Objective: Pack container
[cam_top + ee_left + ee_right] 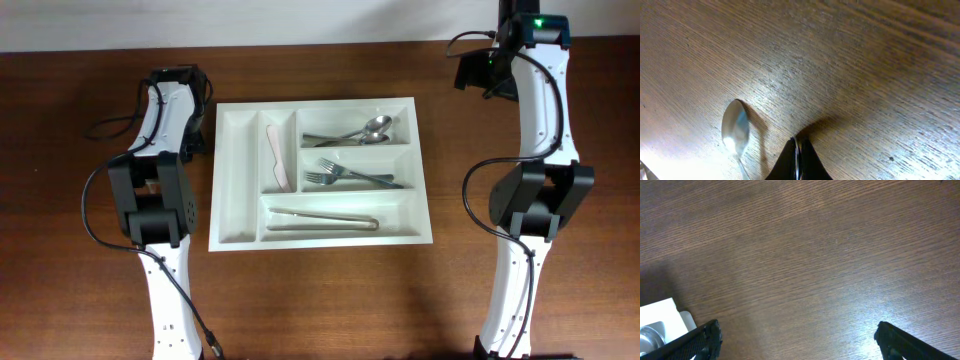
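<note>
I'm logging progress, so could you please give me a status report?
Right hand open. Left hand shut, one spoon loose on table beside it. Tray part-filled. Nothing in the way.

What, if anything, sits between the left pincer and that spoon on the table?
Nothing visible: in the left wrist view, only bare table lies between the shut left pincer and the spoon resting just beside it.

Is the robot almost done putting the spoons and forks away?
Nearly. Spoons, forks, tongs and a pink utensil already lie in the tray. A thin utensil is in hand: the left gripper is shut beside one loose spoon on the table, the right gripper open.
</note>
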`<move>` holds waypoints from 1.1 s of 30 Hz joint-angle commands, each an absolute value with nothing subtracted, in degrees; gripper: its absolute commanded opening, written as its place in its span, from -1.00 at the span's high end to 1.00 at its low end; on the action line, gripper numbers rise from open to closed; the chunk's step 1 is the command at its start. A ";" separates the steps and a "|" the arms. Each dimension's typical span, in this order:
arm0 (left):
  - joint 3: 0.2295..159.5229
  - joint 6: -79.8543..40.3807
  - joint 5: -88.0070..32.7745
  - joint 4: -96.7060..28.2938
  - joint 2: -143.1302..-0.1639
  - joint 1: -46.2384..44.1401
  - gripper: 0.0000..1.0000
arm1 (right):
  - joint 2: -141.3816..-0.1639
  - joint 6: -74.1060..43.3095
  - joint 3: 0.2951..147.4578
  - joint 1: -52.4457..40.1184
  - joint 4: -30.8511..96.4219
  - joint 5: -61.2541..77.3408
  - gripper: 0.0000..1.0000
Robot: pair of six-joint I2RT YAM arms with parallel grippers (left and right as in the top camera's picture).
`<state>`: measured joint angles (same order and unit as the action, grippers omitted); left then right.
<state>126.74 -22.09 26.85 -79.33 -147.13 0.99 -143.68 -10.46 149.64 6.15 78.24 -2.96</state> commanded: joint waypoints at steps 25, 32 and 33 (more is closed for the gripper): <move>157.40 -29.19 13.63 -89.69 -148.38 -6.04 0.96 | -143.76 -10.35 149.40 5.67 76.73 -3.46 -0.98; 157.36 -35.79 12.84 -90.08 -148.49 -12.84 0.96 | -143.76 -10.33 149.40 5.69 76.18 -3.49 -0.98; 157.34 -36.84 12.88 -90.08 -148.66 -13.65 0.96 | -143.76 -10.33 149.40 5.69 76.18 -3.49 -0.98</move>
<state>156.64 -31.94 13.87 -89.82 -147.87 -11.84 -143.68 -10.46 149.64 6.15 76.36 -2.96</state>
